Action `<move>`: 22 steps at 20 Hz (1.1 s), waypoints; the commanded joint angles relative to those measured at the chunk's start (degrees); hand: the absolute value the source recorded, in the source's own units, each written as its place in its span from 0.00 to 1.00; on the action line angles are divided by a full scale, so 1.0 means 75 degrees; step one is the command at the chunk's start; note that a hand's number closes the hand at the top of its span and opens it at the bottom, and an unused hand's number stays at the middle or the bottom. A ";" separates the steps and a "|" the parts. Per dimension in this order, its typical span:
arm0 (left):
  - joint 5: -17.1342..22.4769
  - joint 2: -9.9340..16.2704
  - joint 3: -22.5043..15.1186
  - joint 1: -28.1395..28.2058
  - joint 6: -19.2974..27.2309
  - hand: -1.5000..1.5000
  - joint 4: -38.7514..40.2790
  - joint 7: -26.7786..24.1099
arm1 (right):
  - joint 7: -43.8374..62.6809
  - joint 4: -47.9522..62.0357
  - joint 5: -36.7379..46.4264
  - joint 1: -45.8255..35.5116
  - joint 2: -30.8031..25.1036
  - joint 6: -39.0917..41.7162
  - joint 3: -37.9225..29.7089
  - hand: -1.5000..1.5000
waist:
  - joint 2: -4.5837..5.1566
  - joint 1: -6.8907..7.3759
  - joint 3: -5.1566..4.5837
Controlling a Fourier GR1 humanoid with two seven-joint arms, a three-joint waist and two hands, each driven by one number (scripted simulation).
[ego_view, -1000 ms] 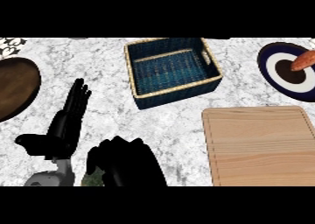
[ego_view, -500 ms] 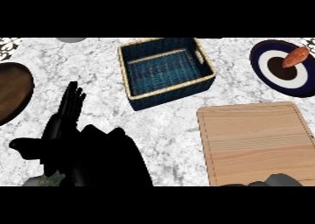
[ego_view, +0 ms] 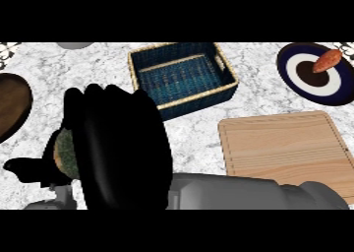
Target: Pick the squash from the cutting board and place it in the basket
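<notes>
A green squash (ego_view: 64,155) peeks out at the left edge of my right hand (ego_view: 125,147), whose black fingers curl round it and hide most of it. The hand hangs high over the counter, left of and nearer than the dark blue wicker basket (ego_view: 201,98); its grey forearm crosses in from the lower right. Nothing lies on the light wooden cutting board (ego_view: 289,147) at the right. My left hand (ego_view: 24,167) rests at the lower left, fingers up, mostly hidden behind the right hand.
A blue and white plate (ego_view: 343,78) at the top right carries an orange-brown vegetable (ego_view: 326,61). A dark brown round plate (ego_view: 6,113) lies at the left edge. A grey object (ego_view: 76,45) shows at the top edge.
My right hand has risen and moved up-right toward the basket with the squash, now filling much more of the view. Its forearm has swung in across the bottom. The left hand stayed put.
</notes>
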 commanded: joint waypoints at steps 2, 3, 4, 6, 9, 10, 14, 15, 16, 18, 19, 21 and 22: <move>-0.0047 -0.0126 -0.0100 0.0222 -0.0026 0.50 0.0008 -0.0394 | 0.0304 0.0262 0.0246 0.0445 0.0106 0.0251 -0.0460 1.00 | 0.0028 -0.0046 0.0007; 0.0197 0.0107 0.0186 0.0109 -0.0174 0.50 -0.0009 -0.0083 | -0.0017 0.0331 0.0113 0.0464 -0.0057 0.0400 -0.0788 1.00 | 0.0033 -0.0040 0.0008; -0.0042 -0.0119 0.0005 0.0186 0.0034 0.50 0.0138 -0.0354 | 0.0047 0.0418 0.0087 0.0176 -0.0087 0.0680 -0.1118 1.00 | 0.0030 -0.0046 0.0006; 0.0265 0.0187 0.0159 0.0311 -0.0313 0.50 -0.0352 -0.0068 | -0.0411 0.0574 0.0088 0.0405 -0.0195 0.0655 -0.1391 1.00 | 0.0028 -0.0011 0.0008; -0.0073 -0.0126 -0.0063 -0.0026 0.0074 0.50 -0.0069 0.0075 | -0.0950 0.0909 0.0413 0.0773 -0.0070 0.0605 -0.1414 1.00 | 0.0036 -0.0033 0.0008; -0.0131 -0.0188 -0.0171 0.0024 0.0087 0.50 -0.0147 0.0027 | -0.1131 0.0866 0.0273 0.0746 -0.0291 0.0904 -0.1651 1.00 | 0.0034 -0.0035 0.0008; 0.0274 0.0180 0.0306 0.0061 -0.0318 0.50 0.0006 -0.0057 | -0.1821 0.0980 0.0397 0.1197 -0.0422 0.1015 -0.1956 1.00 | 0.0035 -0.0044 0.0009; 0.0188 0.0083 0.0158 0.0019 -0.0224 0.50 -0.0119 0.0122 | -0.1865 0.1571 0.0467 0.0902 -0.0223 0.1108 -0.1986 1.00 | 0.0039 -0.0018 0.0008; -0.0179 -0.0120 0.0085 -0.0126 0.0085 0.50 0.0378 -0.0368 | -0.2237 0.1631 0.0306 0.0897 -0.0499 0.1238 -0.2227 1.00 | 0.0048 -0.0038 0.0007; -0.0160 -0.0141 -0.0118 0.0143 0.0141 0.50 -0.0507 0.0308 | -0.2516 0.1746 0.0668 0.1405 -0.0356 0.1018 -0.1916 1.00 | 0.0036 -0.0005 0.0011; 0.0112 -0.0018 0.0055 0.0471 -0.0295 0.50 -0.0072 -0.0439 | -0.2603 0.1608 0.0699 0.1547 -0.0394 0.1157 -0.1977 1.00 | 0.0037 -0.0016 0.0008; 0.0019 -0.0026 0.0229 0.0005 -0.0123 0.50 0.0366 -0.0454 | -0.2878 0.1627 0.0624 0.1628 -0.0516 0.1421 -0.2291 1.00 | 0.0040 -0.0044 0.0008; 0.0274 0.0214 0.0366 0.0143 -0.0333 0.50 -0.0246 -0.0045 | -0.3210 0.2343 0.0871 0.1530 -0.0224 0.0944 -0.2286 1.00 | 0.0044 0.0008 0.0009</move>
